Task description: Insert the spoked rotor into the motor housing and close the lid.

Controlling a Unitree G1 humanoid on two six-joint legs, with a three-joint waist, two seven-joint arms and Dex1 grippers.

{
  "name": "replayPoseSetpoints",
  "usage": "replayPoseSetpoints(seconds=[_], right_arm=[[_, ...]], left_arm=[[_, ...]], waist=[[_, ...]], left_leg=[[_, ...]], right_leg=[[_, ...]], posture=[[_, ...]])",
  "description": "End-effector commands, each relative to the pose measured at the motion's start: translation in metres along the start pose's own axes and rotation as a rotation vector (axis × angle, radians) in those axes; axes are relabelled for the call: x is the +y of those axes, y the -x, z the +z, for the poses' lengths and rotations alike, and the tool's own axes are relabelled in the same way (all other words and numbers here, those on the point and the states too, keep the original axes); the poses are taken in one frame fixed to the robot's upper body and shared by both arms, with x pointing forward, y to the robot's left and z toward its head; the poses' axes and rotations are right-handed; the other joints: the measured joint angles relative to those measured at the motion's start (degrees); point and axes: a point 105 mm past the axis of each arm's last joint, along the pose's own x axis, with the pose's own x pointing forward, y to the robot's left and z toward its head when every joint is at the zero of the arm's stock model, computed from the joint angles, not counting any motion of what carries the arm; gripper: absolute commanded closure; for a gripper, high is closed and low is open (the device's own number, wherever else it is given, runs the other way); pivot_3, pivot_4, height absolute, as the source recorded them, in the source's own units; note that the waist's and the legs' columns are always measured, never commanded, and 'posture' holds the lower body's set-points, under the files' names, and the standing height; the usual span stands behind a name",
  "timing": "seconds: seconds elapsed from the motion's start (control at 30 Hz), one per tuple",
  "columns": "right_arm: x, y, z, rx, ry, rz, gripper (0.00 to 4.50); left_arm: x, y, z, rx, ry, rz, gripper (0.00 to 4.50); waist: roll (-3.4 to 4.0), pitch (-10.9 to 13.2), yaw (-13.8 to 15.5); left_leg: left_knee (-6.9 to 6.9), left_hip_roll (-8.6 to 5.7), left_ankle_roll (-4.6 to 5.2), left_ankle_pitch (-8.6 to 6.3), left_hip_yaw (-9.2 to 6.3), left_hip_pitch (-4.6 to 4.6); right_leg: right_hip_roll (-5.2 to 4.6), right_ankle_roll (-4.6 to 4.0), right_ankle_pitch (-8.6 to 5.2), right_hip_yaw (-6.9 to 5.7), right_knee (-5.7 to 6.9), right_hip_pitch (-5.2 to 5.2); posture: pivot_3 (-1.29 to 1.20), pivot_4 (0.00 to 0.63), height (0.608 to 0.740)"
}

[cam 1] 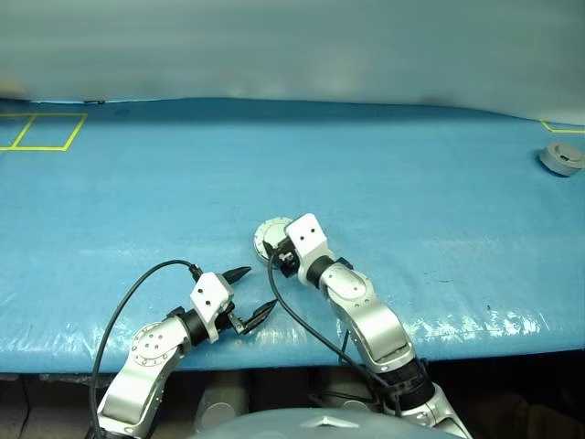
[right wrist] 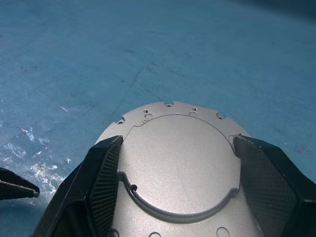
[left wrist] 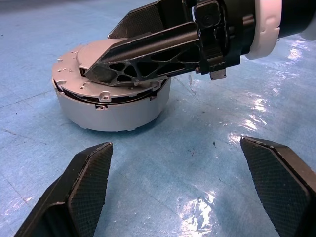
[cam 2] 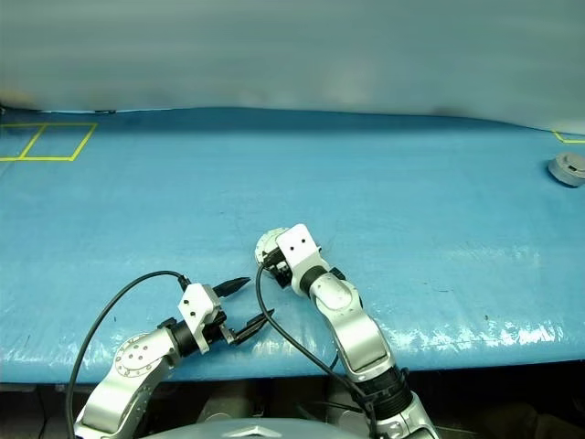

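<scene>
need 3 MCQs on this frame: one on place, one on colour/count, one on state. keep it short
1. Where is the housing?
A. At the near middle of the table, under the right claw
B. Inside the yellow square
C. At the far right edge

2. What colour is the table cover?
A. Green
B. Blue
C. White

3. How does the lid sit?
A. Leaning against the wall
B. Lying apart on the table
C. On top of the housing, plain face up

Key: 1 A, the head views show it just past the right wrist. 2 B, blue in every view. 3 C, the left wrist view shows the disc on the round case, the right wrist view its smooth face between the fingers.
</scene>
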Motion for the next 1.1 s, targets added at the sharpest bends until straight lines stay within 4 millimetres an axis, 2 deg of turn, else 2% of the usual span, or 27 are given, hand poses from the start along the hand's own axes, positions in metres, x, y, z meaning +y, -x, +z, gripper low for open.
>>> replayPoseSetpoints(seconds=[0.03, 0.33, 0.6, 0.93, 1.1], right_arm=[[0.006, 0.002, 0.021, -0.07, 0.015, 0.014, 1.25], [0.014, 0.001, 0.008, -0.035, 0.023, 0.028, 1.25], [0.004, -0.002, -0.002, -0.021, 0.043, 0.042, 1.25], [-0.007, -0.006, 0.009, -0.037, 0.077, 0.079, 1.25], [-0.007, -0.007, 0.005, -0.016, 0.089, 0.097, 1.25]], left_arm=[[0.001, 0.0, 0.011, -0.042, -0.026, -0.001, 0.0], [0.0, 0.0, 0.011, -0.04, -0.026, -0.002, 0.0], [0.0, 0.0, 0.011, -0.041, -0.028, -0.006, 0.0], [0.0, 0.0, 0.011, -0.041, -0.029, -0.008, 0.0], [0.0, 0.0, 0.011, -0.043, -0.029, -0.007, 0.0]], waist=[[0.0, 0.0, 0.0], [-0.01, 0.0, -0.1], [-0.02, 0.0, -0.1], [-0.03, 0.0, -0.1], [-0.03, 0.0, -0.1]], left_leg=[[0.0, 0.0, 0.0, 0.0, 0.0, 0.0], [0.0, 0.01, 0.0, 0.0, 0.01, 0.01], [0.01, 0.01, 0.0, 0.0, 0.03, 0.04], [0.13, 0.11, 0.01, 0.02, 0.12, 0.08], [0.13, 0.11, 0.01, 0.02, 0.17, 0.07]], right_leg=[[0.0, 0.0, 0.0, 0.0, 0.0, 0.0], [0.02, 0.0, 0.0, 0.01, 0.0, 0.0], [0.03, 0.0, 0.0, 0.02, 0.0, 0.02], [0.1, 0.06, 0.03, 0.03, 0.03, 0.06], [0.1, 0.03, 0.07, 0.07, 0.03, 0.03]], posture=[[0.0, 0.15, 0.74], [0.0, 0.15, 0.74], [0.0, 0.15, 0.74], [0.0, 0.15, 0.74], [0.0, 0.15, 0.74]])
